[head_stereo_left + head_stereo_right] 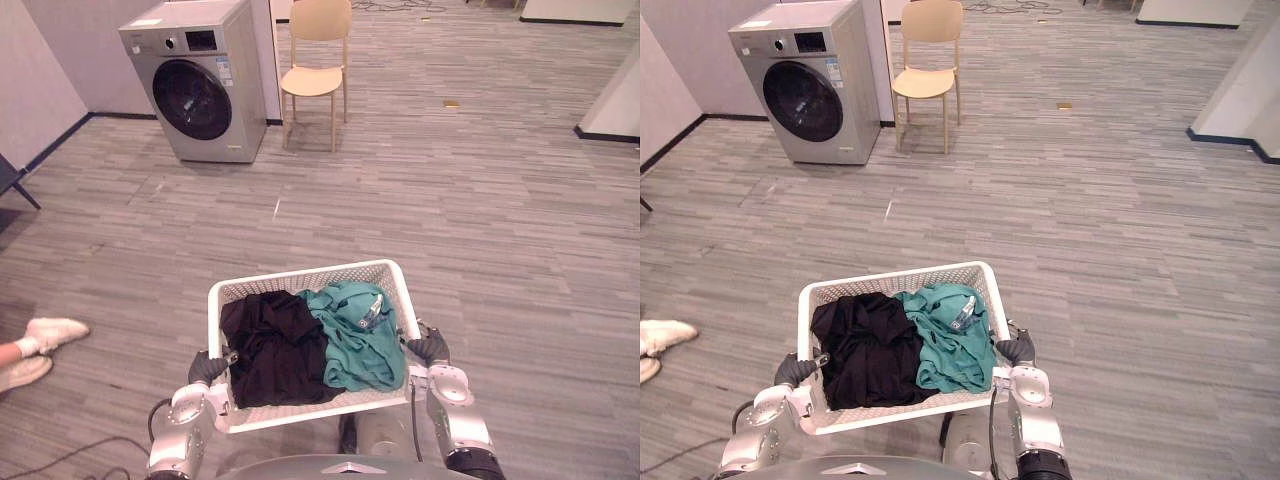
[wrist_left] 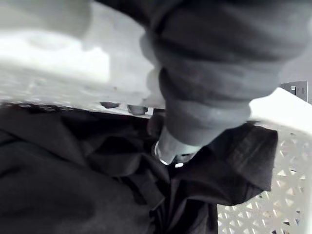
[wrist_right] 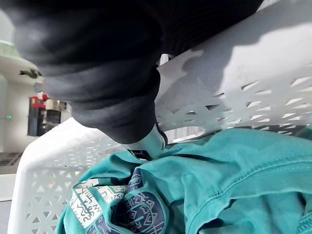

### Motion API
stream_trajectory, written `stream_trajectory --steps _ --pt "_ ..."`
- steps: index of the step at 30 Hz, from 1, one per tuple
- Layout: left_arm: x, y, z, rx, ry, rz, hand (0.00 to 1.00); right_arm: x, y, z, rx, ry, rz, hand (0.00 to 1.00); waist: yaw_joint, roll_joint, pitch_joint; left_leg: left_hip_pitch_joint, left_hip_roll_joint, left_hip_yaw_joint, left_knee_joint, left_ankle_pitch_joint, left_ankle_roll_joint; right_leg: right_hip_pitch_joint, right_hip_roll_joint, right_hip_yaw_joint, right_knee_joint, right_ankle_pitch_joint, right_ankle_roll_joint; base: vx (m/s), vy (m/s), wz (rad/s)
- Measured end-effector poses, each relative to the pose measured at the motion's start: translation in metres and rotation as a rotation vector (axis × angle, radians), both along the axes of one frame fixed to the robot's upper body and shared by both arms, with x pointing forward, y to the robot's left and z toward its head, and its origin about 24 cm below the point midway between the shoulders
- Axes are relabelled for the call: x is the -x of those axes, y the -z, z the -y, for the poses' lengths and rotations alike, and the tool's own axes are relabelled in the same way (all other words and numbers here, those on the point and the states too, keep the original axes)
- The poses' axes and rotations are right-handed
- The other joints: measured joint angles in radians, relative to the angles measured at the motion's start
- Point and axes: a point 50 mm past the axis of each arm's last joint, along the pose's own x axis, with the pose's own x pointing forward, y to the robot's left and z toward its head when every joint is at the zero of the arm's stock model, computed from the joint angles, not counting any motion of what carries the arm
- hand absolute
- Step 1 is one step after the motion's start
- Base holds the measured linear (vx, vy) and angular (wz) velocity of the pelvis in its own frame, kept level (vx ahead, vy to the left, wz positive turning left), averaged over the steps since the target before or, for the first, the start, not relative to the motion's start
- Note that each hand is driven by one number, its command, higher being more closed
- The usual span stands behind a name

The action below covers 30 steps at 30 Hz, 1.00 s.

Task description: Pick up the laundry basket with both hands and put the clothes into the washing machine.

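Observation:
A white latticed laundry basket [image 1: 300, 281] is held up in front of me, over the floor. Inside lie a black garment [image 1: 275, 345] on the left and a teal garment [image 1: 355, 330] with a printed patch on the right. My left hand [image 1: 208, 368] grips the basket's left rim and my right hand [image 1: 428, 348] grips the right rim. In the left wrist view the thumb [image 2: 170, 146] hooks over the rim [image 2: 58, 63] above the black cloth. In the right wrist view the right hand [image 3: 107, 73] curls over the basket wall [image 3: 243, 83] above the teal cloth [image 3: 234, 180]. The silver washing machine [image 1: 200, 80] stands far off at the upper left, its round door closed.
A light wooden chair [image 1: 318, 60] stands just right of the machine. A person's white shoes [image 1: 40, 335] show at the left edge. A dark furniture leg [image 1: 15, 180] sits at the far left. White walls [image 1: 615, 100] with dark skirting bound the right side. Wood-grain floor [image 1: 450, 220] lies between me and the machine.

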Motion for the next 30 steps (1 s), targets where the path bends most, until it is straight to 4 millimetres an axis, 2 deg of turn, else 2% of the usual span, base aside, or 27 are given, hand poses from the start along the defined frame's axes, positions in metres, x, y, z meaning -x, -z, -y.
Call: stream_trajectory --steps 1,2,3,4,5,6,7,8,9,10,11,12,13,14,15,16,17,18,19,21,22,24,26,27,28,29,30 --pt "0.0 0.0 0.001 0.004 0.005 0.001 1.0 0.001 0.0 0.003 0.003 0.014 0.0 1.0 0.014 -0.015 0.009 -0.083 0.06 0.067 0.114 -0.031 0.069 0.094 0.01 0.008 -0.059 -0.019 -0.003 0.64 -0.051 -0.3" --pt "-0.001 0.0 0.002 0.006 0.008 0.004 1.0 0.001 -0.001 0.003 0.004 0.016 0.002 1.0 0.014 -0.028 0.01 -0.107 0.064 0.091 0.105 -0.044 0.088 0.127 0.003 0.014 -0.088 -0.021 -0.001 0.63 -0.051 -0.35" --pt "-0.004 -0.002 0.002 0.009 0.012 0.014 1.0 -0.001 -0.002 0.003 0.002 0.02 0.011 1.0 0.021 -0.043 0.01 -0.15 0.063 0.141 0.006 -0.074 0.1 0.186 -0.011 0.039 -0.148 -0.02 0.0 0.48 -0.007 -0.34" --pt "-0.005 -0.002 0.002 0.012 0.014 0.019 1.0 -0.002 -0.003 0.005 0.004 0.026 0.013 1.0 0.026 -0.057 0.013 -0.166 0.06 0.156 -0.07 -0.089 0.1 0.206 -0.017 0.051 -0.169 -0.019 0.002 0.58 0.03 -0.57" --pt "-0.007 -0.004 0.002 0.014 0.017 0.027 1.0 -0.003 -0.003 0.005 0.003 0.026 0.018 1.0 0.036 -0.057 0.013 -0.183 0.042 0.151 -0.26 -0.103 0.086 0.235 -0.029 0.074 -0.197 -0.025 0.012 0.66 0.087 -0.66" --pt "-0.008 -0.004 0.002 0.017 0.014 0.029 1.0 -0.004 -0.004 0.004 0.003 0.024 0.02 1.0 0.043 -0.058 0.013 -0.181 0.013 0.109 -0.494 -0.093 0.07 0.257 -0.046 0.1 -0.207 -0.041 0.039 0.53 0.112 -0.64" --pt "-0.008 -0.004 0.002 0.02 0.008 0.028 1.0 -0.004 -0.004 0.004 0.004 0.022 0.02 1.0 0.043 -0.055 0.011 -0.179 0.005 0.082 -0.621 -0.076 0.051 0.266 -0.051 0.108 -0.213 -0.048 0.05 0.61 0.226 -0.64" --pt "-0.007 -0.003 0.001 0.024 -0.005 0.027 1.0 -0.005 -0.004 0.005 0.006 0.02 0.019 1.0 0.041 -0.044 0.005 -0.169 0.011 0.019 -0.903 -0.011 0.008 0.295 -0.061 0.123 -0.231 -0.071 0.084 0.5 0.238 -0.43" --pt "-0.006 -0.003 0.001 0.026 -0.006 0.026 1.0 -0.005 -0.004 0.005 0.007 0.02 0.017 1.0 0.04 -0.037 -0.001 -0.168 0.024 0.013 -0.968 0.01 -0.004 0.306 -0.063 0.124 -0.238 -0.084 0.103 0.6 0.354 -0.46" --pt "-0.006 -0.002 0.003 0.031 -0.004 0.023 1.0 -0.005 -0.003 0.006 0.014 0.019 0.014 1.0 0.038 -0.025 -0.006 -0.18 0.057 0.026 -1.006 0.023 -0.015 0.334 -0.069 0.132 -0.239 -0.118 0.149 0.4 0.305 -0.33" --pt "-0.005 -0.001 0.005 0.034 -0.002 0.016 1.0 -0.005 -0.003 0.007 0.018 0.017 0.008 1.0 0.04 -0.023 -0.01 -0.173 0.064 0.046 -0.999 0.041 0.003 0.363 -0.093 0.148 -0.23 -0.148 0.174 0.62 0.544 -0.51" --pt "-0.002 0.001 0.004 0.035 -0.008 0.005 1.0 -0.004 -0.001 0.007 0.022 0.011 -0.002 1.0 0.045 -0.045 -0.034 -0.173 0.03 0.073 -0.933 0.137 0.012 0.372 -0.154 0.173 -0.191 -0.188 0.204 0.51 0.476 -0.49" --pt "0.001 0.002 0.003 0.034 -0.014 -0.002 1.0 -0.004 0.0 0.006 0.02 0.006 -0.008 1.0 0.046 -0.06 -0.05 -0.188 0.011 0.08 -0.887 0.15 0.026 0.351 -0.184 0.183 -0.141 -0.199 0.21 0.51 0.47 -0.51" --pt "0.003 0.003 0.002 0.029 -0.018 -0.01 1.0 -0.003 0.003 0.006 0.013 0.003 -0.021 1.0 0.049 -0.083 -0.07 -0.207 -0.021 0.101 -0.822 0.111 0.056 0.296 -0.233 0.201 -0.032 -0.197 0.204 0.42 0.381 -0.25" --pt "0.001 0.002 -0.002 0.015 -0.012 -0.005 1.0 -0.002 0.005 0.003 0.0 0.005 -0.025 1.0 0.043 -0.111 -0.067 -0.201 -0.065 0.125 -0.769 0.048 0.092 0.207 -0.298 0.209 0.164 -0.138 0.172 0.52 0.499 -0.05" --pt "0.0 0.001 -0.004 0.005 -0.008 -0.005 1.0 -0.002 0.007 0.0 -0.012 0.009 -0.03 1.0 0.034 -0.129 -0.055 -0.17 -0.104 0.134 -0.748 -0.001 0.112 0.12 -0.351 0.217 0.362 -0.013 0.103 0.52 0.497 0.15" --pt "0.001 0.002 -0.007 -0.007 -0.004 -0.009 1.0 -0.001 0.009 -0.003 -0.025 0.01 -0.036 1.0 0.025 -0.133 -0.051 -0.147 -0.117 0.134 -0.748 -0.019 0.125 0.08 -0.355 0.245 0.458 0.041 0.092 0.49 0.413 0.27" --pt "0.003 0.002 -0.013 -0.026 0.001 -0.023 1.0 0.002 0.015 -0.009 -0.05 0.011 -0.059 1.0 0.016 -0.129 -0.048 -0.089 -0.13 0.13 -0.759 -0.052 0.146 0.008 -0.306 0.3 0.644 0.047 0.119 0.48 0.33 0.24" --pt "0.003 0.002 -0.017 -0.041 0.006 -0.029 1.0 0.005 0.019 -0.013 -0.066 0.013 -0.071 1.0 0.015 -0.116 -0.03 -0.005 -0.139 0.127 -0.801 -0.067 0.161 -0.038 -0.256 0.303 0.768 0.036 0.117 0.55 0.342 0.22" --pt "0.001 0.001 -0.019 -0.053 0.013 -0.023 1.0 0.009 0.021 -0.015 -0.073 0.016 -0.073 1.0 -0.004 -0.098 -0.014 0.105 -0.167 0.101 -0.891 -0.07 0.167 -0.108 -0.227 0.216 0.83 0.002 0.086 0.43 0.228 0.35" --pt "-0.001 -0.001 -0.02 -0.057 0.019 -0.016 1.0 0.009 0.02 -0.015 -0.074 0.016 -0.071 1.0 -0.01 -0.094 -0.009 0.145 -0.179 0.092 -0.927 -0.071 0.168 -0.155 -0.212 0.185 0.816 -0.014 0.08 0.41 0.144 0.5" --pt "-0.005 -0.002 -0.02 -0.063 0.028 -0.006 1.0 0.009 0.017 -0.016 -0.075 0.02 -0.055 1.0 -0.025 -0.099 -0.002 0.203 -0.203 0.073 -0.979 -0.073 0.171 -0.235 -0.187 0.142 0.698 -0.038 0.091 0.45 0.09 0.48" --pt "-0.008 -0.005 -0.015 -0.059 0.046 0.011 1.0 0.012 0.011 -0.014 -0.066 0.031 -0.029 1.0 -0.043 -0.101 0.014 0.272 -0.209 0.041 -1.032 -0.08 0.159 -0.246 -0.183 0.06 0.37 -0.041 0.092 0.43 0.018 0.62" --pt "-0.009 -0.007 -0.014 -0.058 0.054 0.018 1.0 0.014 0.011 -0.013 -0.066 0.037 -0.029 1.0 -0.043 -0.102 0.014 0.284 -0.207 0.038 -1.041 -0.086 0.149 -0.232 -0.182 0.039 0.263 -0.023 0.088 0.36 -0.031 0.45" --pt "-0.01 -0.008 -0.012 -0.057 0.063 0.024 1.0 0.015 0.009 -0.013 -0.06 0.047 -0.022 1.0 -0.035 -0.113 0.013 0.302 -0.209 0.033 -1.047 -0.107 0.12 -0.2 -0.181 0.019 0.06 0.044 0.086 0.56 -0.133 0.34" --pt "-0.007 -0.007 -0.013 -0.058 0.061 0.018 1.0 0.017 0.01 -0.013 -0.06 0.049 -0.026 1.0 -0.029 -0.13 0.001 0.331 -0.212 0.023 -1.045 -0.142 0.102 -0.172 -0.182 0.023 -0.033 0.094 0.077 0.59 -0.175 0.26" --pt "-0.007 -0.007 -0.012 -0.057 0.06 0.017 1.0 0.018 0.01 -0.012 -0.059 0.049 -0.03 1.0 -0.025 -0.132 0.0 0.353 -0.208 0.016 -1.042 -0.164 0.094 -0.161 -0.179 0.022 -0.026 0.143 0.061 0.6 -0.241 0.13"
